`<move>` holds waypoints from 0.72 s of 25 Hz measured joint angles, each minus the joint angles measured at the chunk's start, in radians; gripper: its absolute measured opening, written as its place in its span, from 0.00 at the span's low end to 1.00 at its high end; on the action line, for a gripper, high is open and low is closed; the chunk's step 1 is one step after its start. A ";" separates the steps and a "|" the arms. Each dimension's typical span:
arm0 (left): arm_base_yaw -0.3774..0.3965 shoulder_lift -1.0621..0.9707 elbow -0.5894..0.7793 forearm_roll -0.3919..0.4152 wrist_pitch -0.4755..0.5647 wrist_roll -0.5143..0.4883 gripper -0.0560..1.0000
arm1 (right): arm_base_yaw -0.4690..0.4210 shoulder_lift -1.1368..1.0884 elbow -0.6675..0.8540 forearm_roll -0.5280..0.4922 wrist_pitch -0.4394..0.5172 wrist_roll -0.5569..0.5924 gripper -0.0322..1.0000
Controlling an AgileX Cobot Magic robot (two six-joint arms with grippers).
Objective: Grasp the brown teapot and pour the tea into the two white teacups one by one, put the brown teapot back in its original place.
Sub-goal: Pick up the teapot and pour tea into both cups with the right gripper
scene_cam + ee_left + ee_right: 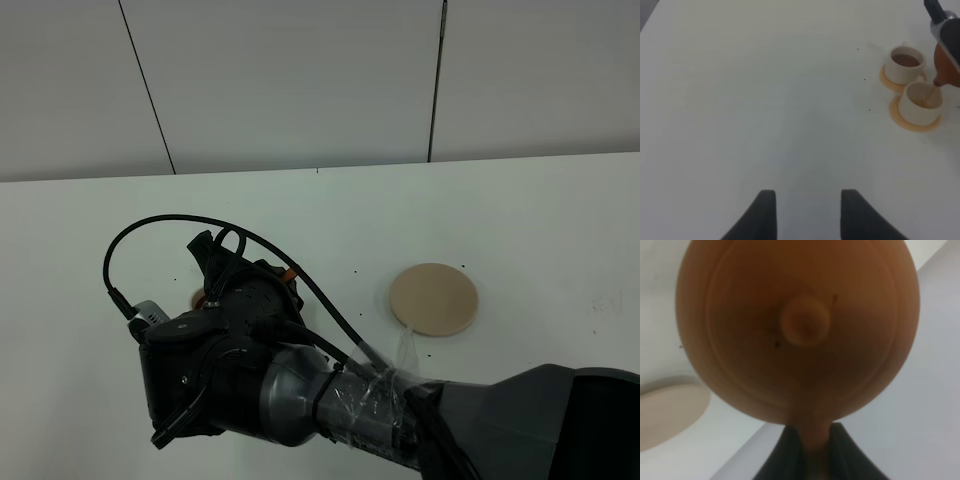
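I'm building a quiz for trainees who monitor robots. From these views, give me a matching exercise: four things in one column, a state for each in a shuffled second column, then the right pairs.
Things
1. brown teapot
2. beige coaster
3. teacup farther from the spout
4. left tool

States
A. open, holding nothing
B. holds dark tea
C. gripped by its handle in the right tool
D. nothing stands on it

Pairs: 1-C, 2-D, 3-B, 4-A
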 joint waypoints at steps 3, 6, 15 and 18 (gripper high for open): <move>0.000 0.000 0.000 0.000 0.000 0.000 0.41 | 0.001 0.000 0.000 -0.013 -0.001 0.000 0.12; 0.000 0.000 0.000 0.000 0.000 0.000 0.41 | 0.003 0.000 0.000 -0.018 -0.001 -0.002 0.12; 0.000 0.000 0.000 0.000 0.000 0.000 0.41 | 0.006 0.000 0.000 -0.031 -0.007 -0.005 0.12; 0.000 0.000 0.000 0.000 0.000 0.000 0.41 | 0.006 0.000 0.000 -0.034 -0.007 -0.005 0.12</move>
